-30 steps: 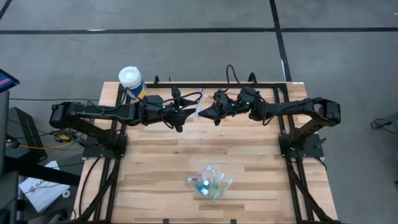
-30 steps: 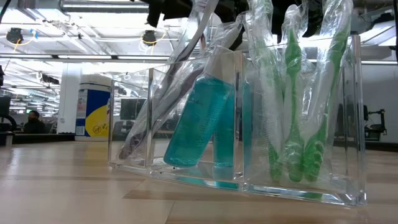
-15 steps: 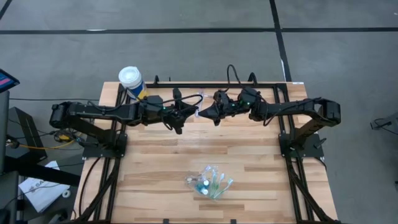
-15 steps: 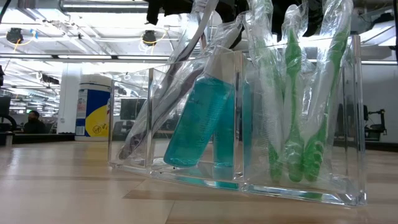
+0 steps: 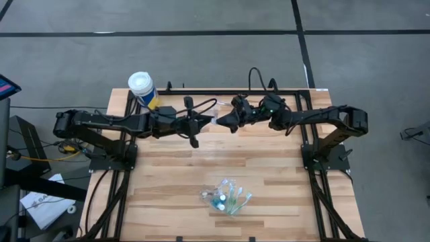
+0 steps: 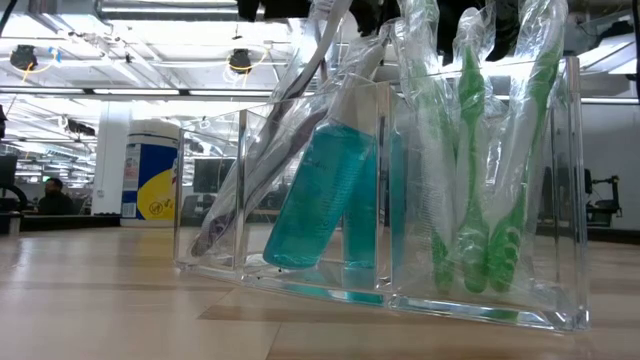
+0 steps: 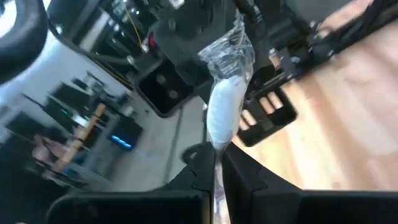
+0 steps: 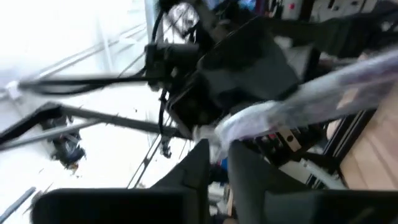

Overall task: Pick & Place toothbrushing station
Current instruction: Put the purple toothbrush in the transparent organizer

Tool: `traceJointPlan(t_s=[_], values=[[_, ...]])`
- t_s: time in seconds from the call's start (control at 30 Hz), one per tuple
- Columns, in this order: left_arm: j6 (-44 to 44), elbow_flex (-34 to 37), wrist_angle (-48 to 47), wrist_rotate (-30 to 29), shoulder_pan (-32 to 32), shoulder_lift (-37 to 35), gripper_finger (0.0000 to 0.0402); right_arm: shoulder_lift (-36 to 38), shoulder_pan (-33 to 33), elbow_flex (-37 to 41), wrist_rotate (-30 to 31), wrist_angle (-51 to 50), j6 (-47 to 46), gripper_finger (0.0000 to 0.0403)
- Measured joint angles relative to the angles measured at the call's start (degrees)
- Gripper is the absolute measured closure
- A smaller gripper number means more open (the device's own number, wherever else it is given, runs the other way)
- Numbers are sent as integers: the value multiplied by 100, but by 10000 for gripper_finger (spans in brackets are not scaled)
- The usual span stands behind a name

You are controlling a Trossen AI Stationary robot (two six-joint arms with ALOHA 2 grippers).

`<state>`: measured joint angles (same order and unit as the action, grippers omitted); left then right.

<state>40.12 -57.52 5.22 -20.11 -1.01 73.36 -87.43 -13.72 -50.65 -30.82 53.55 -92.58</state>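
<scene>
The toothbrushing station (image 5: 227, 196), a clear plastic cup, stands on its base near the table's front edge. It holds wrapped green toothbrushes (image 6: 480, 190) and teal tubes (image 6: 325, 190). High above the far part of the table my two grippers face each other with a wrapped white toothbrush (image 5: 213, 120) between them. My left gripper (image 5: 203, 122) is shut on it from the left. My right gripper (image 5: 219, 121) has the wrapper's other end between its fingertips. My left gripper pinches the toothbrush's thin handle (image 7: 216, 171) between its two fingers, coming level from the table's left. The wrapped white head (image 7: 224, 106) sticks out past the fingertips toward the other gripper, clear of the table. My right gripper has the crumpled wrapper end (image 8: 214, 140) between its fingertips, coming about level from the table's right. The wrapped brush runs off slantwise (image 8: 348, 84) from them.
A white-capped canister with a yellow label (image 5: 142, 87) stands at the table's far left corner, close behind my left arm. The wooden table top (image 5: 168, 181) lies bare between the arms and the station.
My left gripper has rolled about its own axis and shut on the toothbrush that my right gripper holds up. My left arm has stayed about where it was; my right gripper has risen a little and turned slightly. The station has not moved.
</scene>
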Motion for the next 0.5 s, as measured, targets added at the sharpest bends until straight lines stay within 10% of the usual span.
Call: traceJointPlan(t_s=[0.5], values=[[-5035,11,-521,1030,298,-163,396,36,-127,-4,-1022,281,88,222]])
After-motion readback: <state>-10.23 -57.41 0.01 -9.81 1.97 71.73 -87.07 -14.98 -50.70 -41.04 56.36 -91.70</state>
